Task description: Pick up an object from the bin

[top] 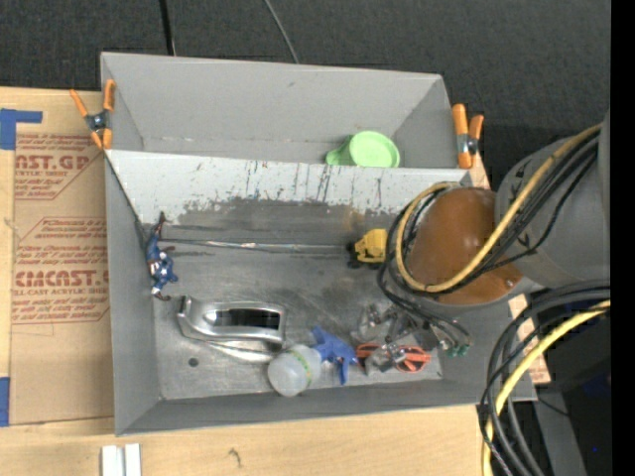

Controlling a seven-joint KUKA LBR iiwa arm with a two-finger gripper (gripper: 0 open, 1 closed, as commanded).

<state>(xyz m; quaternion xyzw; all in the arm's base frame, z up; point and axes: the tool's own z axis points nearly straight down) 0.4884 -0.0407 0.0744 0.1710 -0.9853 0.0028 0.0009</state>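
Grey metal bin [129, 296], front compartment. Landmark: curved chrome metal piece [233, 325].
- Right of it: white translucent round cap [291, 373], blue plastic figure [332, 350], then small red-and-black clutter [402, 357] just under the gripper [392, 327], on its bin-front side.
- Gripper spread: cannot tell.
- Up-right: small yellow block [372, 246].
- Back compartment: green round lid [372, 150].

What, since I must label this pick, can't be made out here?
Camera view:
- Red thing, front right: partly under the arm's cables; kind unclear.
- Yellow thing: right side behind the orange cover.
- Small blue thing, left wall: too small to identify.
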